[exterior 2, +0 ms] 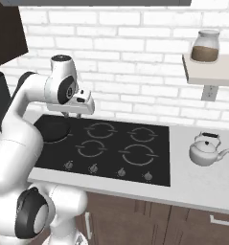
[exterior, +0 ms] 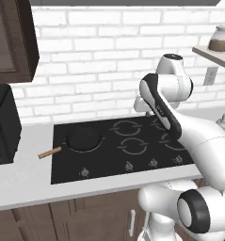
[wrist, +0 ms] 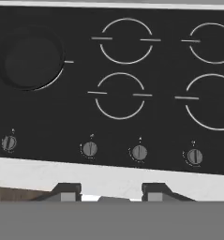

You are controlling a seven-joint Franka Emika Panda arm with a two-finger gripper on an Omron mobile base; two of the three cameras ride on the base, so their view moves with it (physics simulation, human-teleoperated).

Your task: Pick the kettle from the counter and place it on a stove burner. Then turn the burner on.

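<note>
The arm (exterior 2: 25,119) is reaching over the cooktop (exterior: 109,160), its jaws standing apart, gripping nothing. A jar (exterior 2: 205,46) of brown contents is sitting on the shelf (exterior 2: 211,74).

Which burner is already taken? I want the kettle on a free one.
The far-left burner: the black frying pan with the wooden handle sits on it. The other four burner rings are bare.

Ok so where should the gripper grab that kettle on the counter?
Probably by the arched handle of the kettle, coming straight down from above. The kettle stands upright on the counter, its handle arching over the lid, spout pointing right, nothing crowding it.
</note>
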